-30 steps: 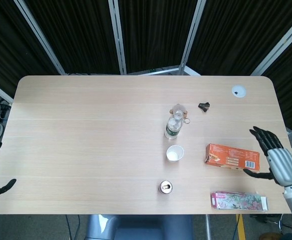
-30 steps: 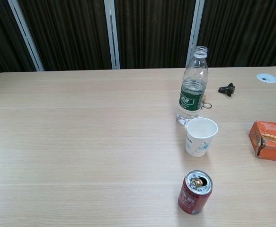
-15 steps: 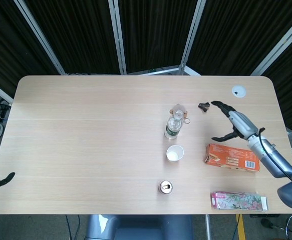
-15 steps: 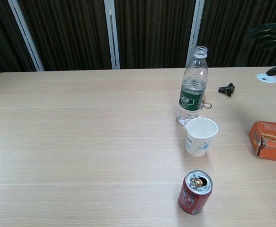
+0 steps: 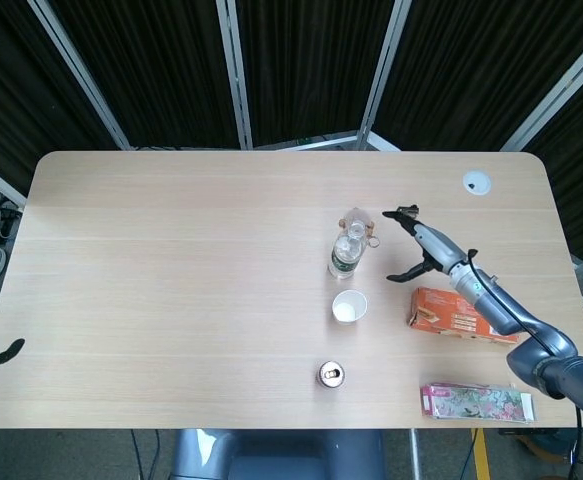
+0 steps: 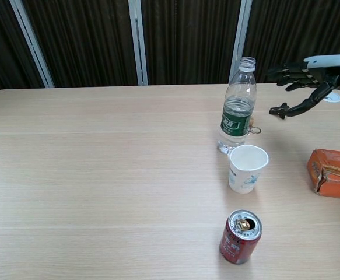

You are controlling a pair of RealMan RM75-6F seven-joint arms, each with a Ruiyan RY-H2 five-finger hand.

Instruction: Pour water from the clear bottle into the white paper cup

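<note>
Green label, its writing unreadable, wraps the uncapped bottle (image 6: 238,108) behind the cup (image 6: 247,168); the right hand (image 6: 302,80) hovers nearby, fingers spread, empty.

On the table (image 5: 171,260), seen from the head view, the bottle (image 5: 347,247) stands upright a little right of centre. The paper cup (image 5: 349,307) sits just beside it at 6 o'clock, apart from it. The can (image 5: 331,375) stands further along at 6 o'clock from the cup, near the front edge. A small clip (image 6: 279,109) lies at 2 o'clock from the bottle. The right robot hand (image 5: 418,250) hovers at 3 o'clock from the bottle, fingers apart, well clear of it. A flat box (image 5: 463,315) lies at 3 o'clock from the cup, and a packet (image 5: 476,402) lies at 6 o'clock from that box, by the front edge. A round grommet (image 5: 476,182) sits near the far right corner.
</note>
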